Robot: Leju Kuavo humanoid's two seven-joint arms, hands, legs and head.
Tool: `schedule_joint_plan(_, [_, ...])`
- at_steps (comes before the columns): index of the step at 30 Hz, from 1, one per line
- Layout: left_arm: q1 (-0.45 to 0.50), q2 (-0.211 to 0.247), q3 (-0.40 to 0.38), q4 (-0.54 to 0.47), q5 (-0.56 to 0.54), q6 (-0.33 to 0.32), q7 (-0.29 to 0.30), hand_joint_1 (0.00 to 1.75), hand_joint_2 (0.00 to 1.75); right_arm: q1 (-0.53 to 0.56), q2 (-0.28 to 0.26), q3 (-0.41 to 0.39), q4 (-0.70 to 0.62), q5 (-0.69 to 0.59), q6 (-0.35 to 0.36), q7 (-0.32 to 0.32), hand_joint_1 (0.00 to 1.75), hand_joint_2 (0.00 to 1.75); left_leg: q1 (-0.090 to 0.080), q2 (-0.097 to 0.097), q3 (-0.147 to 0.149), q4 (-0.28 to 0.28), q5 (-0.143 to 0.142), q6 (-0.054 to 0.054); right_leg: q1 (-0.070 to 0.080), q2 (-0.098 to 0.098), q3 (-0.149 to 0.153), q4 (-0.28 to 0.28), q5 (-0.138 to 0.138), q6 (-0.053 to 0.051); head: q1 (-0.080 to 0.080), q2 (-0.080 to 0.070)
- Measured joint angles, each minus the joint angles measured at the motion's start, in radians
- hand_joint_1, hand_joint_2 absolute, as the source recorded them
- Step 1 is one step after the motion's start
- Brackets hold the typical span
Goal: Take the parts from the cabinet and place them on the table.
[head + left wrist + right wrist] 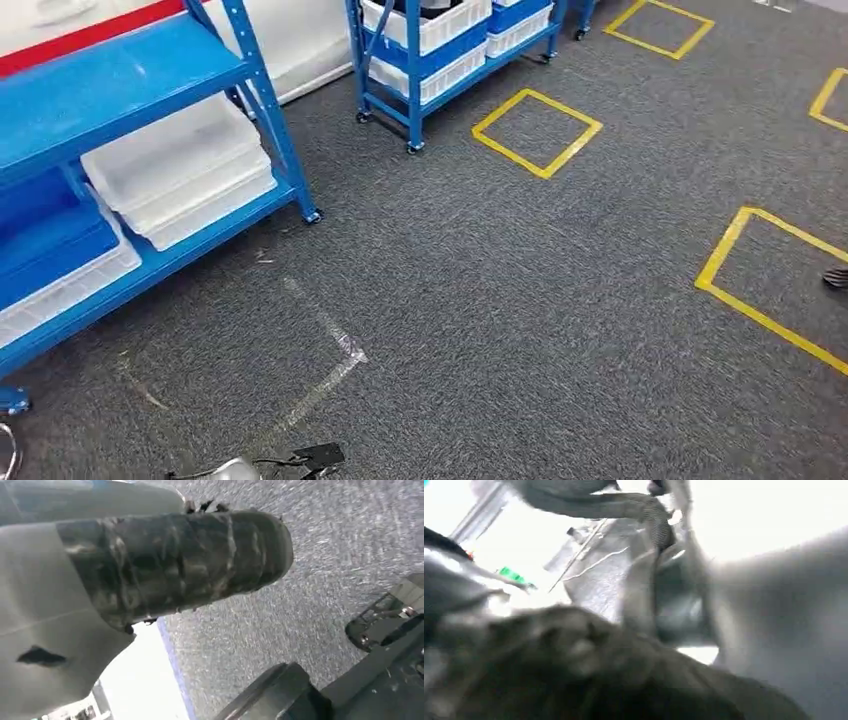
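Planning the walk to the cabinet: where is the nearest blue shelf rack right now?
In the head view the blue shelf rack fills the upper left, holding white bins on its lower shelf above grey carpet.

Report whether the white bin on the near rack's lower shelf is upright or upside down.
Upside down: the white bin shows its flat base upward, rim down on the blue rack.

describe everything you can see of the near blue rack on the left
The blue rack looks like painted metal, with flat shelves and slanted uprights ending in small caster wheels on the grey carpet. Its lower shelf carries stacked translucent white bins and a blue bin nested in a white one. The picture's edge cuts it off at the left.
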State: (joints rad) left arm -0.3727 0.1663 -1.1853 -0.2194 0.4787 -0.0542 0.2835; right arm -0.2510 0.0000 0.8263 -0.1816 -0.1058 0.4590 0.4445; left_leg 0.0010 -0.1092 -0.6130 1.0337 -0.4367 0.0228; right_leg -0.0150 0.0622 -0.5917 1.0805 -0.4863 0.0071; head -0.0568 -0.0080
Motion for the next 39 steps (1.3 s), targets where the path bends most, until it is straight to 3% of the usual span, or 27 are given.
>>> schedule_joint_plan(1, [-0.014,-0.005,-0.006,0.0,-0.006,-0.011,0.011,0.0,0.0,-0.032,0.001,-0.006,-0.001,-0.021,0.011,0.016,0.0,0.0,-0.007,-0.007,-0.011,0.01,-0.001,-0.006,-0.003,0.041,0.003,-0.012,-0.011,0.002,0.002,0.0])
schedule_joint_plan(5, [-0.046,-0.015,-0.019,0.0,-0.007,-0.019,0.061,0.0,0.0,-0.106,0.01,-0.031,-0.007,-0.051,0.017,0.048,0.0,0.0,0.0,-0.055,-0.028,0.001,0.016,-0.028,-0.004,-0.006,0.003,-0.013,0.0,-0.022,0.0,0.0])
schedule_joint_plan(6, [-0.047,-0.022,-0.024,0.0,-0.007,-0.019,0.072,0.0,0.0,-0.114,0.012,-0.034,-0.008,-0.052,0.008,0.048,0.0,0.0,0.0,-0.029,-0.033,0.009,0.009,-0.029,-0.006,-0.022,0.009,-0.02,0.003,-0.028,0.0,0.0])
schedule_joint_plan(7, [-0.05,-0.026,-0.033,0.0,-0.008,-0.021,0.077,0.0,0.0,-0.116,0.011,-0.034,-0.008,-0.052,0.001,0.048,0.0,0.0,-0.007,0.031,-0.046,0.044,-0.011,-0.035,-0.004,-0.035,0.013,-0.023,0.002,-0.031,-0.008,0.0])
schedule_joint_plan(8, [-0.053,-0.03,-0.038,0.0,-0.012,-0.021,0.08,0.0,0.0,-0.121,0.011,-0.034,-0.009,-0.052,-0.002,0.048,0.0,0.0,-0.004,0.068,-0.078,0.108,-0.044,-0.04,-0.002,-0.047,0.015,-0.024,0.002,-0.036,-0.018,0.0])
schedule_joint_plan(10, [-0.059,-0.04,-0.052,0.0,-0.025,-0.027,0.082,0.0,0.0,-0.131,0.01,-0.035,-0.008,-0.051,-0.015,0.049,0.0,0.0,0.001,0.097,-0.158,0.263,-0.102,-0.046,0.003,-0.075,0.015,-0.024,-0.002,-0.04,-0.019,0.0])
schedule_joint_plan(11, [-0.06,-0.044,-0.057,0.0,-0.032,-0.03,0.082,0.0,0.0,-0.136,0.009,-0.039,-0.008,-0.05,-0.017,0.052,0.0,0.0,0.002,0.1,-0.182,0.305,-0.106,-0.048,0.004,-0.09,0.016,-0.024,-0.004,-0.042,-0.018,0.0])
schedule_joint_plan(12, [-0.061,-0.052,-0.063,0.0,-0.038,-0.03,0.082,0.0,0.0,-0.139,0.008,-0.042,-0.008,-0.05,-0.018,0.053,0.0,0.0,0.002,0.102,-0.181,0.296,-0.087,-0.047,0.004,-0.102,0.018,-0.024,-0.006,-0.042,-0.018,0.0])
schedule_joint_plan(14, [-0.063,-0.06,-0.072,0.0,-0.042,-0.027,0.08,0.0,0.0,-0.14,0.008,-0.049,-0.008,-0.05,-0.018,0.054,0.0,0.0,0.002,0.111,-0.107,0.151,-0.003,-0.04,0.004,-0.128,0.027,-0.024,-0.014,-0.039,-0.018,0.0])
schedule_joint_plan(15, [-0.066,-0.066,-0.079,0.0,-0.043,-0.024,0.079,0.0,0.0,-0.141,0.008,-0.051,-0.008,-0.05,-0.018,0.054,0.0,0.0,-0.001,0.134,-0.06,0.062,0.036,-0.033,0.005,-0.14,0.034,-0.024,-0.019,-0.037,-0.019,0.0])
schedule_joint_plan(16, [-0.071,-0.074,-0.084,0.0,-0.045,-0.024,0.079,0.0,0.0,-0.141,0.008,-0.052,-0.008,-0.047,-0.019,0.054,0.0,0.0,-0.014,0.189,-0.034,0.013,0.021,-0.027,0.008,-0.15,0.037,-0.027,-0.022,-0.032,-0.016,0.0])
schedule_joint_plan(17, [-0.079,-0.081,-0.085,0.0,-0.049,-0.025,0.081,0.0,0.0,-0.143,0.008,-0.053,-0.008,-0.043,-0.026,0.054,0.0,0.0,-0.023,0.185,-0.031,0.001,0.023,-0.014,0.014,-0.161,0.036,-0.026,-0.025,-0.026,-0.018,0.0])
schedule_joint_plan(20, [-0.087,-0.099,-0.093,0.0,-0.065,-0.042,0.093,0.0,0.0,-0.143,0.011,-0.055,-0.009,-0.044,-0.049,0.054,0.0,0.0,-0.025,0.147,-0.032,-0.006,0.024,-0.003,0.016,-0.194,0.049,-0.039,-0.029,-0.014,-0.015,0.0])
schedule_joint_plan(21, [-0.089,-0.107,-0.104,0.0,-0.075,-0.046,0.096,0.0,0.0,-0.141,0.011,-0.056,-0.009,-0.047,-0.056,0.054,0.0,0.0,-0.01,0.137,-0.02,-0.02,0.03,0.005,0.011,-0.166,0.047,-0.033,-0.038,-0.004,-0.014,0.0])
schedule_joint_plan(22, [-0.094,-0.114,-0.108,0.0,-0.081,-0.051,0.101,0.0,0.0,-0.14,0.011,-0.057,-0.009,-0.051,-0.059,0.054,0.0,0.0,-0.011,0.124,-0.014,-0.026,0.03,0.01,0.01,-0.105,0.042,-0.009,-0.052,-0.002,-0.009,0.0])
schedule_joint_plan(23, [-0.101,-0.12,-0.111,0.0,-0.084,-0.053,0.103,0.0,0.0,-0.138,0.011,-0.057,-0.009,-0.053,-0.063,0.054,0.0,0.0,-0.01,0.115,-0.013,-0.026,0.031,0.02,0.007,-0.075,0.006,0.063,-0.09,-0.003,-0.009,0.0])
schedule_joint_plan(25, [-0.109,-0.134,-0.117,0.0,-0.085,-0.054,0.103,0.0,0.0,-0.125,0.011,-0.058,-0.008,-0.053,-0.064,0.054,0.0,0.0,-0.011,0.086,-0.013,-0.025,0.029,0.023,0.007,-0.065,-0.08,0.219,-0.147,0.0,-0.008,0.0])
schedule_joint_plan(26, [-0.109,-0.141,-0.121,0.0,-0.085,-0.054,0.103,0.0,0.0,-0.119,0.011,-0.057,-0.008,-0.053,-0.064,0.054,0.0,0.0,-0.011,0.07,-0.013,-0.024,0.028,0.024,0.007,-0.064,-0.113,0.266,-0.152,0.001,-0.008,0.0])
schedule_joint_plan(28, [-0.109,-0.145,-0.126,0.0,-0.087,-0.054,0.103,0.0,0.0,-0.116,0.011,-0.058,-0.007,-0.054,-0.064,0.054,0.0,0.0,-0.009,0.039,-0.012,-0.019,0.026,0.022,0.004,-0.063,-0.113,0.219,-0.087,0.003,-0.008,0.0])
schedule_joint_plan(30, [-0.11,-0.149,-0.135,0.0,-0.091,-0.051,0.103,0.0,0.0,-0.117,0.011,-0.058,-0.007,-0.057,-0.066,0.054,0.0,0.0,-0.005,0.011,-0.011,-0.007,0.019,0.013,-0.005,-0.039,-0.047,0.046,0.019,0.006,-0.008,0.0])
schedule_joint_plan(31, [-0.111,-0.154,-0.139,0.0,-0.091,-0.046,0.103,0.0,0.0,-0.116,0.011,-0.06,-0.007,-0.058,-0.066,0.054,0.0,0.0,-0.003,-0.001,-0.016,-0.001,0.014,0.007,-0.012,0.011,-0.026,-0.002,0.018,0.007,-0.009,0.0])
schedule_joint_plan(32, [-0.113,-0.156,-0.14,0.0,-0.091,-0.045,0.104,0.0,0.0,-0.115,0.011,-0.061,-0.007,-0.058,-0.066,0.054,0.0,0.0,-0.008,-0.012,-0.023,0.01,0.011,0.001,-0.01,0.021,-0.022,-0.015,0.017,0.008,-0.008,0.0])
schedule_joint_plan(35, [-0.118,-0.165,-0.14,0.0,-0.074,-0.045,0.124,0.0,0.0,-0.106,0.011,-0.062,-0.007,-0.056,-0.07,0.049,0.0,0.0,-0.002,-0.041,-0.028,-0.003,0.021,-0.017,-0.003,-0.014,-0.018,-0.015,0.022,-0.007,-0.008,0.0])
schedule_joint_plan(36, [-0.117,-0.165,-0.14,0.001,-0.065,-0.045,0.134,0.0,0.0,-0.106,0.016,-0.062,-0.008,-0.056,-0.076,0.048,0.0,0.0,-0.001,-0.04,-0.037,-0.001,0.018,-0.02,-0.009,-0.025,-0.014,-0.023,0.026,-0.014,-0.009,0.0])
schedule_joint_plan(37, [-0.117,-0.166,-0.14,0.0,-0.056,-0.045,0.143,0.0,0.0,-0.107,0.016,-0.062,-0.008,-0.058,-0.087,0.047,0.0,0.0,-0.007,0.029,-0.04,0.02,0.006,-0.023,-0.007,-0.035,-0.008,-0.028,0.028,-0.02,-0.01,0.0])
schedule_joint_plan(38, [-0.119,-0.167,-0.14,0.0,-0.051,-0.045,0.15,0.0,0.0,-0.108,0.021,-0.064,-0.009,-0.06,-0.092,0.046,0.0,0.0,-0.006,0.07,-0.062,0.067,-0.021,-0.027,-0.004,-0.045,-0.006,-0.031,0.028,-0.026,-0.018,0.0])
schedule_joint_plan(39, [-0.123,-0.169,-0.14,0.0,-0.053,-0.045,0.152,0.0,0.0,-0.106,0.024,-0.066,-0.008,-0.062,-0.097,0.045,0.0,0.0,-0.004,0.09,-0.103,0.15,-0.061,-0.032,-0.001,-0.059,-0.005,-0.031,0.026,-0.029,-0.016,0.0])
